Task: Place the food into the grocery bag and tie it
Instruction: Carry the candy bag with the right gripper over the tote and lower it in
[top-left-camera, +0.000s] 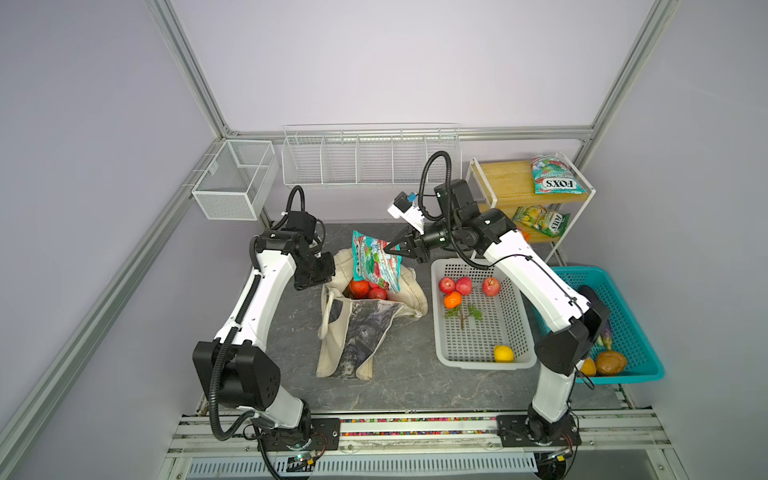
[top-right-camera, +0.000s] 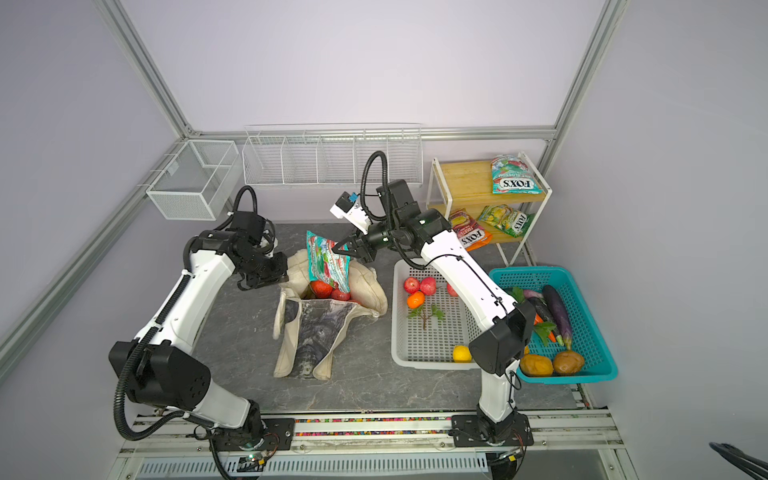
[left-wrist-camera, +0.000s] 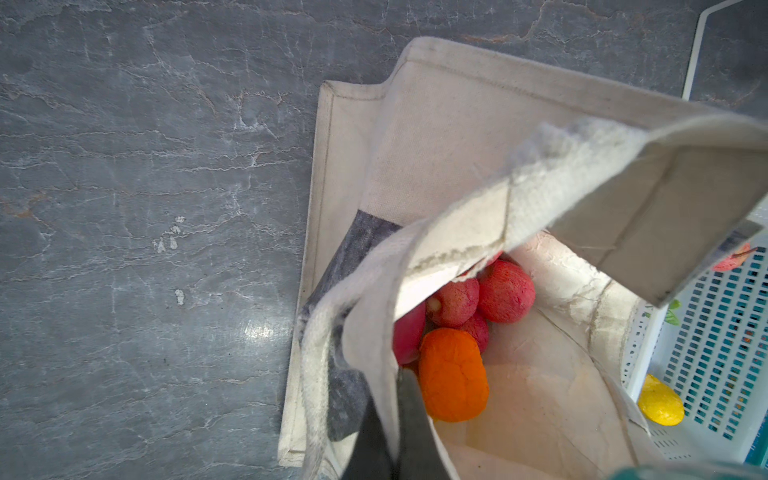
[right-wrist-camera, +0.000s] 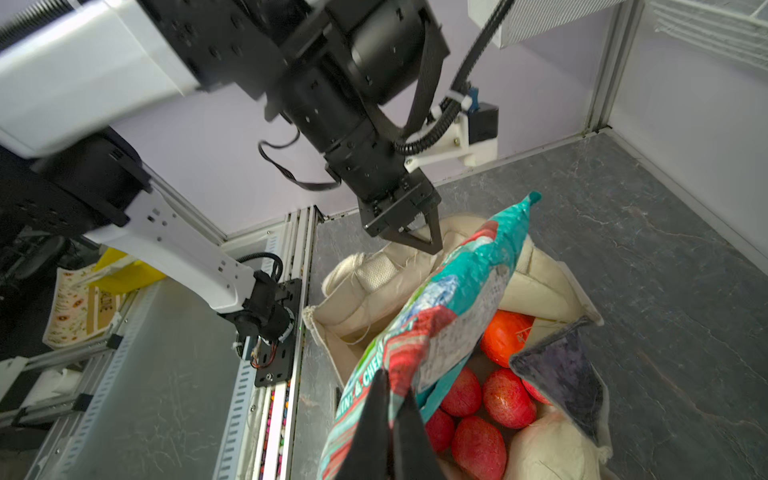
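Two tight grips, nothing loose in either. Right gripper (top-left-camera: 392, 250) pinched flat on the edge of the FOX'S packet (top-left-camera: 374, 266), with the packet hung tilted over the open mouth of the grocery bag (top-left-camera: 357, 336) at mid-table. Cannot tell whether its lower corner touches the fruit.

Left gripper (top-right-camera: 284, 277) at the bag's 10 o'clock, tips hidden in both top views. Seen plainly only from the two wrists: dark fingers (left-wrist-camera: 415, 428) closed on the cream rim beside a handle, lifting that side.

Inside the bag, only two red tops in both top views. From the right wrist, five or so bagged apples (right-wrist-camera: 509, 397) under the packet. From the left wrist, an orange fruit (left-wrist-camera: 453, 374) beside them as well.

White basket (top-left-camera: 478, 365) at the bag's 3 o'clock, with three loose apples (top-left-camera: 448, 284) along its 12 o'clock end and the yellow fruit (top-left-camera: 503, 353) in its 5 o'clock corner.

Teal basket (top-right-camera: 573, 377) further out at 3 o'clock. Eggplants (top-right-camera: 559, 309) plain in a top view only, elsewhere mostly screened by the right arm (top-left-camera: 536, 286).
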